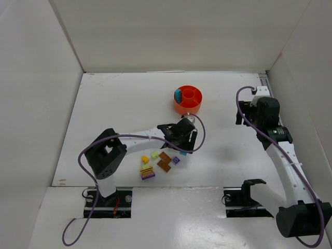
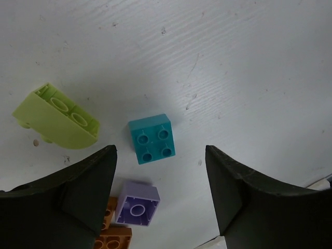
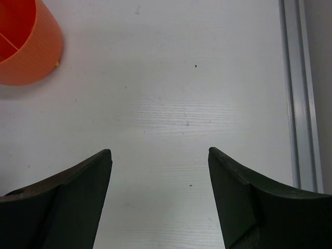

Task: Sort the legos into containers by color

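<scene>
Several legos lie loose on the table. In the left wrist view a teal brick [image 2: 151, 138] sits studs up just ahead of my left gripper [image 2: 161, 148], which is open and holds nothing. A pale yellow-green brick [image 2: 56, 116] lies to its left. A purple brick [image 2: 137, 203] lies upside down by the left finger [image 2: 78, 187], and orange-brown bricks [image 2: 111, 233] are half hidden behind that finger. From above, the left gripper [image 1: 182, 148] hovers over this cluster. The round orange dish [image 1: 188, 98] holds a teal brick [image 1: 178, 95] in one compartment. My right gripper [image 3: 158, 150] is open over bare table.
A small stack of yellow, orange and purple bricks [image 1: 147, 171] and a yellow brick [image 1: 145, 159] lie left of the cluster. White walls enclose the table. A metal rail [image 3: 301, 104] runs along the right edge. The dish's wall [image 3: 31, 57] shows at the right wrist view's upper left.
</scene>
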Available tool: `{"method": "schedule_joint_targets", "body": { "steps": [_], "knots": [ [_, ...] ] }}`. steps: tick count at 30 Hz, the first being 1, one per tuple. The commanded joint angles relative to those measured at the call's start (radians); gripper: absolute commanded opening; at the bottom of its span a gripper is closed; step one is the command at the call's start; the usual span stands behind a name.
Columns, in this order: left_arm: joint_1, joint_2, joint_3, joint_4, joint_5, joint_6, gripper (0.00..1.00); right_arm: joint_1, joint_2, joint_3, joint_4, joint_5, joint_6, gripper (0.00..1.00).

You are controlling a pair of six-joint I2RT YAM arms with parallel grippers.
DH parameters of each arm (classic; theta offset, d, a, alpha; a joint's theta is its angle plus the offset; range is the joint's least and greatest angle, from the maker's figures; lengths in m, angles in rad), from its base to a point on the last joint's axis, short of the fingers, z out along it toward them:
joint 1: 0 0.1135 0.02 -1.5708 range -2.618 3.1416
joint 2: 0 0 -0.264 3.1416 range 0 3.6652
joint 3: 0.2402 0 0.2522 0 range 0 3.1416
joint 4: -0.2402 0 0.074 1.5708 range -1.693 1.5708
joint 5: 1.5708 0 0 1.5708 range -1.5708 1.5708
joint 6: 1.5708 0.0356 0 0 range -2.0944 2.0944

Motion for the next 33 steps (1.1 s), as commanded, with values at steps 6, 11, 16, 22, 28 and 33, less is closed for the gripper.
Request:
{"method": "schedule_joint_targets", "body": {
  "steps": [6, 11, 16, 22, 28, 33],
  "knots": [
    [-0.018, 0.082, 0.064, -0.035, -0.085, -0.041, 0.57, -0.015, -0.017, 0.004, 0.005, 0.036, 0.001, 0.80],
    [-0.018, 0.091, 0.074, -0.045, -0.125, -0.052, 0.44, -0.016, -0.017, -0.005, 0.005, 0.036, 0.001, 0.80],
    [-0.018, 0.091, 0.108, -0.056, -0.151, -0.052, 0.21, -0.016, -0.017, -0.005, 0.014, 0.036, 0.001, 0.80],
    [0.015, -0.034, 0.145, -0.065, -0.197, -0.005, 0.18, -0.016, -0.008, -0.005, 0.014, 0.046, 0.001, 0.81],
    [0.204, -0.157, 0.182, 0.083, -0.166, 0.086, 0.15, -0.025, -0.008, 0.005, 0.023, 0.025, -0.048, 0.81],
    [0.334, -0.093, 0.274, 0.156, -0.093, 0.149, 0.13, -0.025, 0.011, 0.025, 0.032, 0.016, -0.074, 0.81]
  ]
}}
